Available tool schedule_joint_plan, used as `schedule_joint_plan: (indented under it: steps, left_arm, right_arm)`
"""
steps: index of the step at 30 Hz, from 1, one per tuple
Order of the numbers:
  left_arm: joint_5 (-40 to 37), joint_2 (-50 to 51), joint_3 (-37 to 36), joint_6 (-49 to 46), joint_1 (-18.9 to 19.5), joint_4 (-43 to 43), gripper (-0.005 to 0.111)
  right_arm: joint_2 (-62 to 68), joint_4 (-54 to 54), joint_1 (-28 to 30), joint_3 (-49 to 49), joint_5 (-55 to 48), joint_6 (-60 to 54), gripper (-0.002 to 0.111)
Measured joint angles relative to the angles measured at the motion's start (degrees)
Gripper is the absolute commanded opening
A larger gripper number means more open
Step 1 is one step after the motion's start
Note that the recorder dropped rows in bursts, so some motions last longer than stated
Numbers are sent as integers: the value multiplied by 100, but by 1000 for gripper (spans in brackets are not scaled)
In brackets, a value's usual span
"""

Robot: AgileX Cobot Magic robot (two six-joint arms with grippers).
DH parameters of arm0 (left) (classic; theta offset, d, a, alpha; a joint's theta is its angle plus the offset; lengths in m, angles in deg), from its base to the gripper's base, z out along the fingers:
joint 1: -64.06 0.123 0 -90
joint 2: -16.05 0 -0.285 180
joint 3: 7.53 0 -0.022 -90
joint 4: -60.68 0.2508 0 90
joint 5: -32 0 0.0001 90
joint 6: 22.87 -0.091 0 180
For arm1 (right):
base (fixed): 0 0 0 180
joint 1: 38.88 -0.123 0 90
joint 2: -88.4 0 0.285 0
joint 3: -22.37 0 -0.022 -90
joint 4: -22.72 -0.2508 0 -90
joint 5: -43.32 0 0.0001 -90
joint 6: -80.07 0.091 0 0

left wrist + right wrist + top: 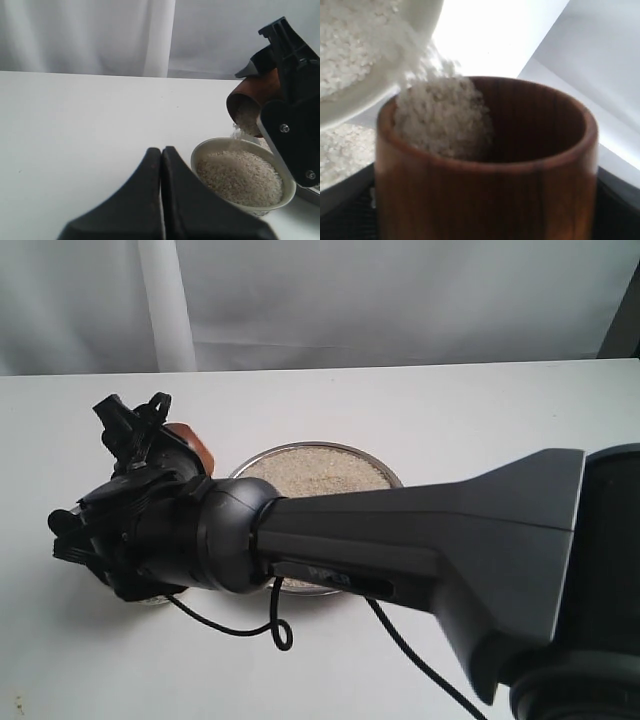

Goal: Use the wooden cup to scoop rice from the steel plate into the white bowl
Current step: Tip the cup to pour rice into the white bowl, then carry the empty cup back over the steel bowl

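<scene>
The rice (pixel 240 175) is now in three places: a heap fills the white bowl (pixel 202 150) almost up to its rim, a part is inside the tilted wooden cup (pixel 252 92), and a flat layer lies in the steel plate (pixel 316 443) just beside the bowl. The right claw (pixel 150 445) pinches the cup from both sides, its jaws standing wide around the round body. It holds the cup above the bowl with the mouth turned down, and a thin stream of grains falls from the lip into the bowl. The left claw (pixel 161 156) is pressed together, holds nothing, and stays higher than the right one, without touching the bowl. I judge that the pouring step is in hand and that the main danger is overflow: the bowl looks nearly full, so more grains may roll off the heap and over the rim onto the surface (pixel 75 125). The stream also lands close to the rim on the plate side, not in the centre, so a small shift of the cup could send grains outside. The cup is glossy and rounded, so it could turn or slip in the jaws if the tilt becomes steeper. Nothing steadies the bowl; if the cup or the claw touches its rim, the bowl could slide or tip.
</scene>
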Motion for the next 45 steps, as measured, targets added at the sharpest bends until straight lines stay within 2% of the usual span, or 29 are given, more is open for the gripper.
schedule_joint_plan:
  steps: [33,36,38,40,42,45]
  left_arm:
    - [0,0,0,0,0,0,0]
    - [0,0,0,0,0,0,0]
    - [0,0,0,0,0,0,0]
    - [0,0,0,0,0,0,0]
    - [0,0,0,0,0,0,0]
    - [0,0,0,0,0,0,0]
  right_arm:
    - [0,1621,0,-4,35,-673,0]
    - [0,1171,0,-4,-27,-292,0]
    - [0,636,0,-4,-269,448,0]
    - [-79,-453,132,-13,-571,1314,0]
    - [-375,-1582,411,-13,-611,1334,0]
    - [-784,-2593,761,-13,-716,899,0]
